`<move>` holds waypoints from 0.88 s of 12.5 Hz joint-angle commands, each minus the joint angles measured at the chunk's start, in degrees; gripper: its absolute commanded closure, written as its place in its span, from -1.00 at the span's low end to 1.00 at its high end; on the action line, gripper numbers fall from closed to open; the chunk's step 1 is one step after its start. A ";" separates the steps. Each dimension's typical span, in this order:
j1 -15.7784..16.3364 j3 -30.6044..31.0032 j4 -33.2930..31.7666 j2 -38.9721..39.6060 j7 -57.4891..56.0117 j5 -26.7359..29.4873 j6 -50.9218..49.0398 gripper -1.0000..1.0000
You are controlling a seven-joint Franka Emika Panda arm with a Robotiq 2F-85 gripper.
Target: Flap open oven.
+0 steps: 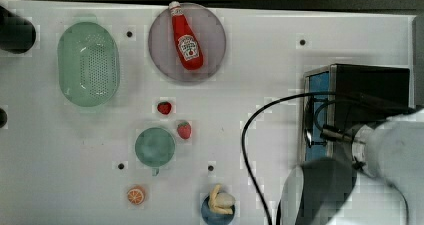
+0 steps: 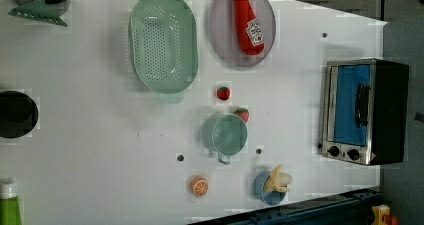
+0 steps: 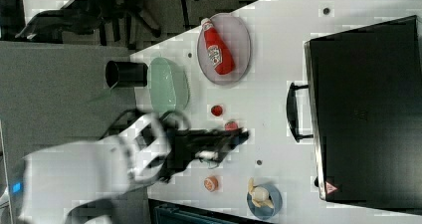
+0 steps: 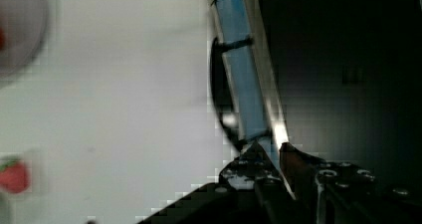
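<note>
One toaster oven (image 2: 365, 110) sits closed at the white table's (image 1: 260, 70) edge, on the top view's right. In the wrist view the gripper (image 4: 271, 154) hovers at the oven's front frame, just beside the dark door handle (image 4: 219, 97); its fingers are slightly parted with only a narrow gap and grip nothing.

The flat white counter (image 1: 280, 75) carries several small dark round holes in its surface and is evenly lit. A dark band borders it along the top view's top edge. In the right view, grey floor (image 3: 54, 74) and black furniture legs (image 3: 144, 10) adjoin the counter.
</note>
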 commanded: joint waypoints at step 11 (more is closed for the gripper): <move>0.11 -2.64 -6.88 18.00 -12.98 -0.38 22.57 0.65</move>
